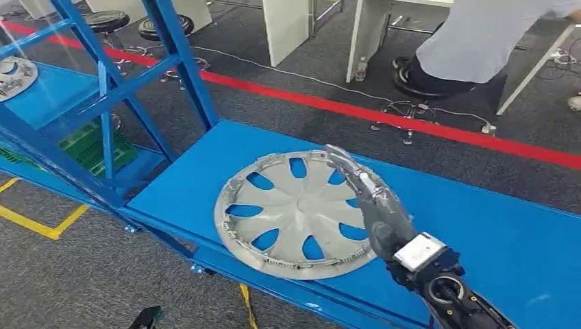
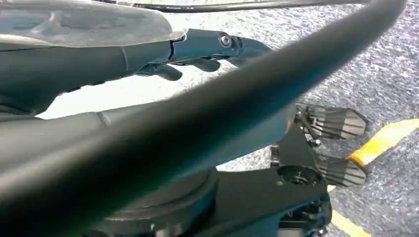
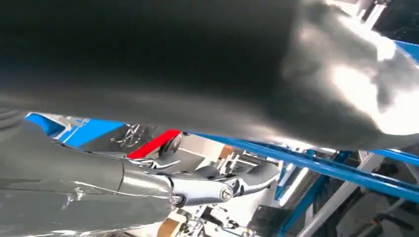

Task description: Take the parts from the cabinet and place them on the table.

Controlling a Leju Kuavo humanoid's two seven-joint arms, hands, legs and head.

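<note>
Grey carpeted floor [image 1: 288, 96] crossed by a red line [image 1: 384, 116], with a blue table [image 1: 493, 226] running from centre to the near right and a blue cabinet frame [image 1: 103, 89] at the far left. On the table lies the largest loose item, a silver wheel cover [image 1: 291, 214], flat with its near rim close to the table's near edge. The right hand [image 1: 366, 199] reaches in from the near right and lies across the cover's right side, fingers extended toward its far rim — whether they grip the rim or merely rest on it cannot be told. A second wheel cover [image 1: 14, 75] sits on a cabinet shelf at the far left, well apart — the likely next part. A seated person [image 1: 479, 41] is at the far right. The left hand [image 2: 197, 54] hangs over the floor, fingers nearly straight, holding nothing visible.
</note>
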